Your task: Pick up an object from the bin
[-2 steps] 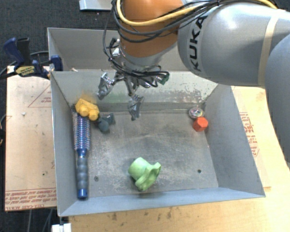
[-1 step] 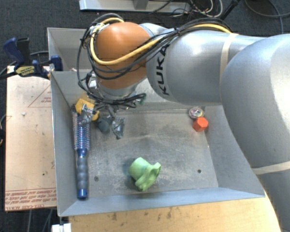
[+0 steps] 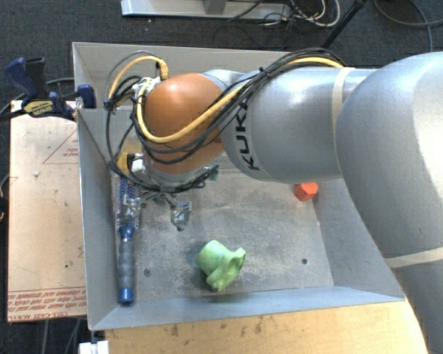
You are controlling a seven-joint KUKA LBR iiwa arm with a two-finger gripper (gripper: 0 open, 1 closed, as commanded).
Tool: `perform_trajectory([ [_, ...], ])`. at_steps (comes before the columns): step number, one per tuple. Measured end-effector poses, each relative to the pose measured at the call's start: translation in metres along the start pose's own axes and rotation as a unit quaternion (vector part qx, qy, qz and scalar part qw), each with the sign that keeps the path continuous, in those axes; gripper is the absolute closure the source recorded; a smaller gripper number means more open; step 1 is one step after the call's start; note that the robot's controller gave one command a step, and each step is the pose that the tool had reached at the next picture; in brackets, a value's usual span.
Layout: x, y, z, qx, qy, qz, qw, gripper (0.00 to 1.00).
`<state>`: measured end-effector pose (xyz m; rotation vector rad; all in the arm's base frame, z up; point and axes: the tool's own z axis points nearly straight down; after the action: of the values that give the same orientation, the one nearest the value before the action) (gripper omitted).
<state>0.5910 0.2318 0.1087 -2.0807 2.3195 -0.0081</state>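
1. Green lump (image 3: 221,265): an irregular moulded piece lying on the floor of the bin (image 3: 280,242), near the front wall and towards the middle. It lies free, touching nothing else.
2. Gripper (image 3: 179,215): hangs below the orange cover (image 3: 181,120) over bare floor, near the green lump on its upper left and not touching it. Whether it is apart or together cannot be told. Nothing is seen held.
3. Blue-and-clear tube (image 3: 125,234): lies along the left wall, near the gripper on its other side. Either item is a fair candidate. The green lump is judged the easier, being clear of the walls.
4. Orange block (image 3: 306,191): small, well apart to the right.
5. Recommendation: centre over the lump's thickest part, descend straight and close across its narrower width. Avoid the lobed end, which may slip.
6. Legible marking: "KUKA" on the arm (image 3: 245,142). No other writing is readable.
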Motion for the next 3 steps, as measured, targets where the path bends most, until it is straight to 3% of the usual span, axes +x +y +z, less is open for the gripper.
perform_trajectory([
  [1,-0.016,0.045,0.014,-0.011,0.0054,-0.013,0.9998,0.00],
  [2,-0.017,0.046,0.032,-0.011,0.0036,-0.203,0.9790,0.00],
  [3,-0.017,0.044,0.031,-0.010,0.0033,-0.203,0.9792,1.00],
])
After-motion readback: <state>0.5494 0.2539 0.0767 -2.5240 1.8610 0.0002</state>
